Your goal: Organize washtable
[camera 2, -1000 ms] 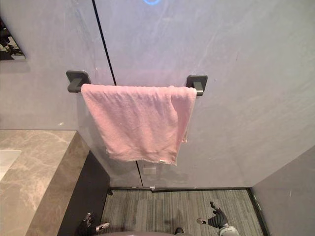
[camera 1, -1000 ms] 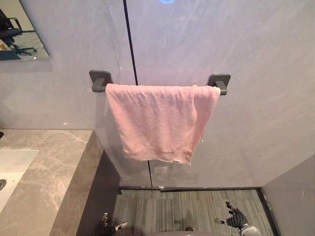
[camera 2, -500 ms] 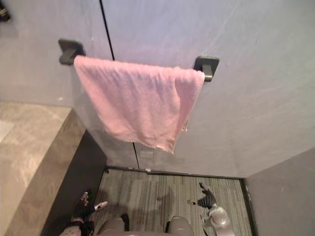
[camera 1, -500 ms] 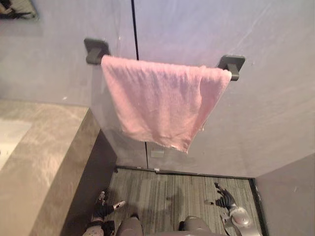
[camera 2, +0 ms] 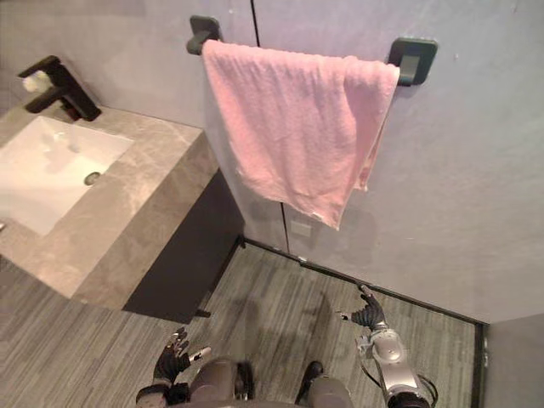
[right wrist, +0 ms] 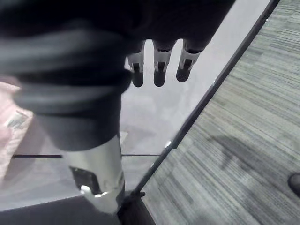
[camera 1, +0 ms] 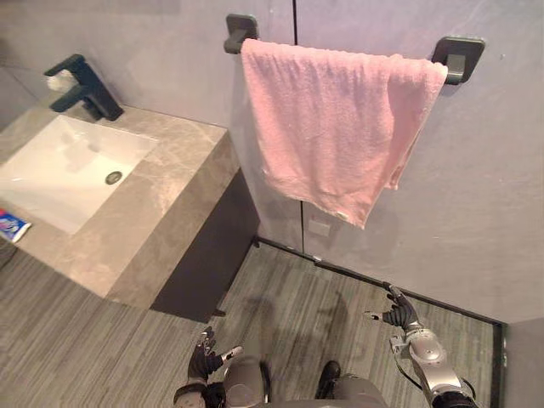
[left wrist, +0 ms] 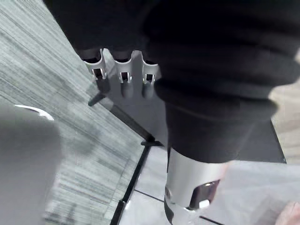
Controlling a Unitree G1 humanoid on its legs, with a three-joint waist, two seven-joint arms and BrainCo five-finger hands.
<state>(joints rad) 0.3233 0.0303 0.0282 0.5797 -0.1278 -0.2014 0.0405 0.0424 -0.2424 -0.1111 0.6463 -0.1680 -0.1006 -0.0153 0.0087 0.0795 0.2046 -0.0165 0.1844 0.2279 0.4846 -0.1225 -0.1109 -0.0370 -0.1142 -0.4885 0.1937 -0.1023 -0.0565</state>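
A pink towel (camera 1: 340,119) hangs folded over a dark wall rail (camera 1: 459,58). To its left stands the marble washtable (camera 1: 166,212) with a white sink (camera 1: 68,166) and a black faucet (camera 1: 81,85). A small blue and white item (camera 1: 10,226) lies at the counter's left edge. My left hand (camera 1: 204,361) hangs low over the floor near the washtable's dark base, open and holding nothing, its fingers (left wrist: 123,75) relaxed. My right hand (camera 1: 398,314) hangs low below the towel, also open and holding nothing, with fingers (right wrist: 159,65) straight.
Grey wall panels with a dark vertical seam (camera 1: 294,17) stand behind the towel. Striped grey flooring (camera 1: 289,314) runs from the washtable's base to the wall's dark skirting (camera 1: 425,297).
The camera has swung left and down, bringing the sink, faucet and counter into view and shifting the towel rightward. Both hands stay low and open.
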